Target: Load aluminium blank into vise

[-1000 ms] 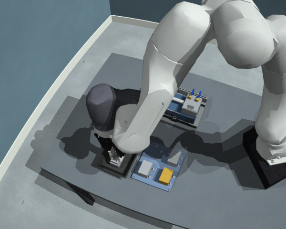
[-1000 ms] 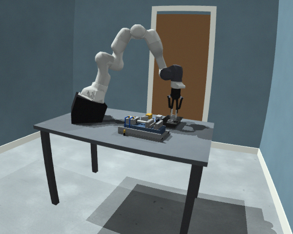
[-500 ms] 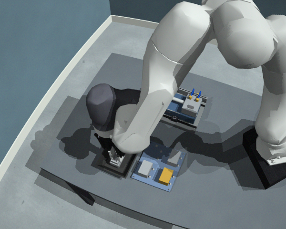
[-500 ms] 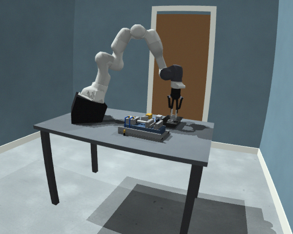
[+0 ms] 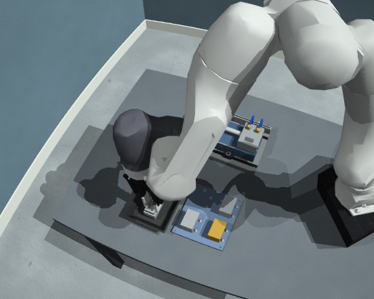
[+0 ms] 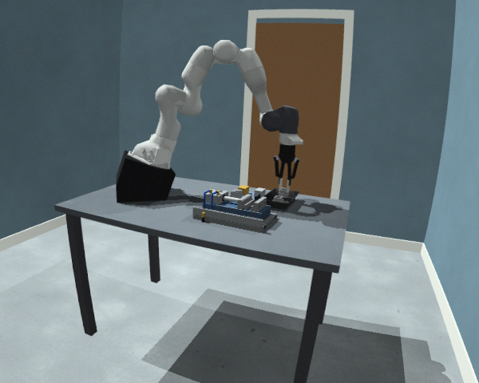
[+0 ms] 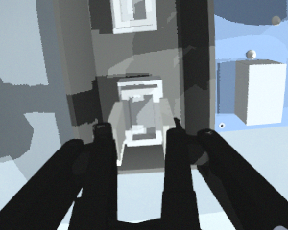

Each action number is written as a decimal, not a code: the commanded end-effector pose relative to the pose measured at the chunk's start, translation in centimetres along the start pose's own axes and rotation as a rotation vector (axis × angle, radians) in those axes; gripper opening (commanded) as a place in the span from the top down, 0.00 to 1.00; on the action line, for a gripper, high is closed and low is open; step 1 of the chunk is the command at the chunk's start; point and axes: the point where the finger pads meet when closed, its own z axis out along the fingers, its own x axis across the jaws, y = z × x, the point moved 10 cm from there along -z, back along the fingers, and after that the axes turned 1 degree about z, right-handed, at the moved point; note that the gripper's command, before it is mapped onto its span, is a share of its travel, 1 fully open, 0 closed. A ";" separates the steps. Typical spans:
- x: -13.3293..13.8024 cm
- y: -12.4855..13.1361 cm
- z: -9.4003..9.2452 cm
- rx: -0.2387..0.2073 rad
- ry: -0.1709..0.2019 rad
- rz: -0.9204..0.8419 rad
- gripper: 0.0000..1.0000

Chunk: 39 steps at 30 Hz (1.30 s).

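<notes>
My gripper (image 5: pixel 149 205) (image 6: pixel 286 188) (image 7: pixel 142 114) points straight down into the dark outfeed tray (image 5: pixel 133 217) (image 6: pixel 291 195) (image 7: pixel 81 57). It is shut on a light grey finished part (image 5: pixel 150 211) (image 7: pixel 140 110), pocket up, low in the tray. I cannot tell whether the part touches the tray floor. On the blue infeed plate (image 5: pixel 207 212) (image 7: pixel 247 38) lie two aluminium blanks (image 5: pixel 189 219) (image 5: pixel 228 205) and a brass blank (image 5: pixel 217 228) (image 6: pixel 243 188). One aluminium blank also shows in the wrist view (image 7: pixel 259 92). The vise (image 5: pixel 240 151) (image 6: pixel 235 207) stands behind the plate, and the arm hides its opening.
The vise's jaw with blue hoses (image 5: pixel 250 137) faces away from the tray. The black robot base (image 5: pixel 341 205) (image 6: pixel 143 181) stands at the right of the table. The table's front edge runs just below the tray and plate. Small pins stud the infeed plate.
</notes>
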 end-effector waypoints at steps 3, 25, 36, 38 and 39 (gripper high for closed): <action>-0.1 0.0 0.1 -0.001 -0.004 0.006 1.00; -0.1 0.0 1.0 -0.001 -0.004 0.006 1.00; -0.1 0.0 1.1 -0.001 -0.004 0.006 1.00; -0.1 0.0 1.1 -0.001 -0.004 0.006 1.00; -0.1 0.0 1.1 -0.001 -0.004 0.006 1.00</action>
